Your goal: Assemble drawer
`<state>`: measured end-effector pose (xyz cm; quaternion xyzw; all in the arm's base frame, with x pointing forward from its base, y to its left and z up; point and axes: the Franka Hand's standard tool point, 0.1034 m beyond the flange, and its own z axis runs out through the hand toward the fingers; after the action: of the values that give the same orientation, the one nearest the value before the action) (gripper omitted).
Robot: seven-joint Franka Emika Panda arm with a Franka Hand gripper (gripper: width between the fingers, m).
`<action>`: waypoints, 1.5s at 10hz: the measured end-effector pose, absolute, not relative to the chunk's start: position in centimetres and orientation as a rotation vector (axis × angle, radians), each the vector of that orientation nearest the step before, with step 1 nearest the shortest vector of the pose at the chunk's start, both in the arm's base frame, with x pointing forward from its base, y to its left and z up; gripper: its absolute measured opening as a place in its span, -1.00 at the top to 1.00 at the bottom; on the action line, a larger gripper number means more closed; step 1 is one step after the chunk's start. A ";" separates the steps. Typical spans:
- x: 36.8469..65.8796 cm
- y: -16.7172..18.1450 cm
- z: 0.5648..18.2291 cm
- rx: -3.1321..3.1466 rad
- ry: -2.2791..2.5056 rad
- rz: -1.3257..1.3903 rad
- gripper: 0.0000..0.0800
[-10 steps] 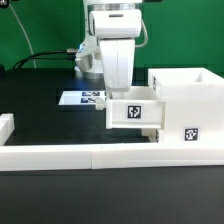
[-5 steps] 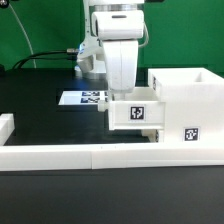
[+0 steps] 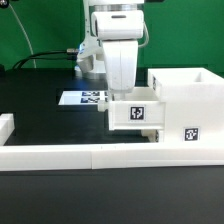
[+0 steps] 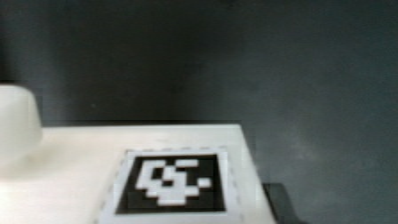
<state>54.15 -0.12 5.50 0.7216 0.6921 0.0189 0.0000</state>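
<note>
Pincer (image 3: 125,97) lowered onto a small tagged tray (image 3: 134,113) of the drawer, apparently clamped on it; tray juts out of the tall housing (image 3: 190,112), on the exterior view's left, raised above the black worktop (image 3: 40,122); marker board (image 3: 85,98) behind

We see a black table (image 3: 45,125) carrying everything. Taking the tall white housing (image 3: 185,105) as our landmark, the marker board (image 3: 83,98) lies flat toward the exterior view's left and farther back. The long low border wall (image 3: 100,155) runs along the front, apparently touching the housing's base.
</note>
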 end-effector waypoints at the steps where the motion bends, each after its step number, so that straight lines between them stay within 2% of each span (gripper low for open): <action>1: 54.1 -0.1 5.5 2.277 2.165 0.058 0.89; 15: 53.9 -0.2 5.4 2.251 2.192 0.039 0.89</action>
<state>53.90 -0.18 5.41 0.7164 0.6976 0.0124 -0.0003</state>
